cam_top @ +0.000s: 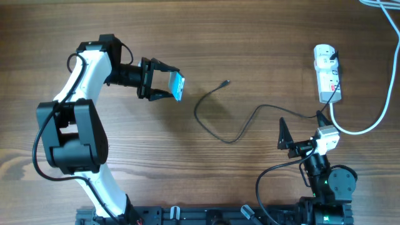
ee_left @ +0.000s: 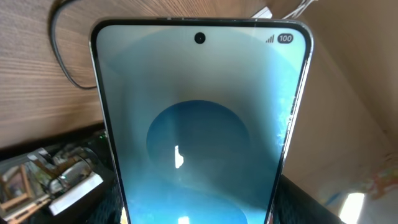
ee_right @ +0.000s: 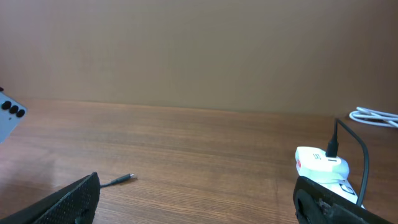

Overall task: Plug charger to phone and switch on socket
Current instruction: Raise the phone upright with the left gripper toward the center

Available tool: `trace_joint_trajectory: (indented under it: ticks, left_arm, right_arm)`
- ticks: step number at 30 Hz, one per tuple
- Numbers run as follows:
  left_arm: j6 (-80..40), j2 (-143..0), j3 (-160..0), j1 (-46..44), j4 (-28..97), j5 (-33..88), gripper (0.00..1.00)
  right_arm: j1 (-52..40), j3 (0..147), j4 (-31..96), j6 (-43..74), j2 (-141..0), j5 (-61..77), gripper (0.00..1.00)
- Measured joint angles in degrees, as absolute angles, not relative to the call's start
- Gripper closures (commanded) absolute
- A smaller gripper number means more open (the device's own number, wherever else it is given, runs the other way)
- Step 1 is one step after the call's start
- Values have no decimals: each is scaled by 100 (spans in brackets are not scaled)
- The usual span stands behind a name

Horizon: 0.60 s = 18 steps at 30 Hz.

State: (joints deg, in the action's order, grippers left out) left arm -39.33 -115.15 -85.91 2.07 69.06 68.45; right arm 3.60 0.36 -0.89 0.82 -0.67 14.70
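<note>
My left gripper is shut on the phone, holding it above the table left of centre; its teal-blue screen fills the left wrist view between the fingers. The charger, a thin black cable, curls across the middle of the table, its connector tip free to the right of the phone and also in the right wrist view. The white socket lies at the far right with a plug in it, seen too in the right wrist view. My right gripper is open and empty near the front right.
A thick white lead loops from the socket along the right edge. Part of the phone's back shows at the left edge of the right wrist view. Bare wood lies between the cable tip and the socket.
</note>
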Motion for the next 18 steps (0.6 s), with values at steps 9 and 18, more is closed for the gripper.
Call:
trace_joint_trajectory:
  ticks: [9,18]
  left_arm:
    - [-4108,-11515,-8591,207,6906,6960,96]
    - [-4108,-11515,-8591,207,6906,6982,96]
  right_arm:
    - [360,36,-89,82,-67,1470,0]
    - [360,36,-89,82,-67,1470,0]
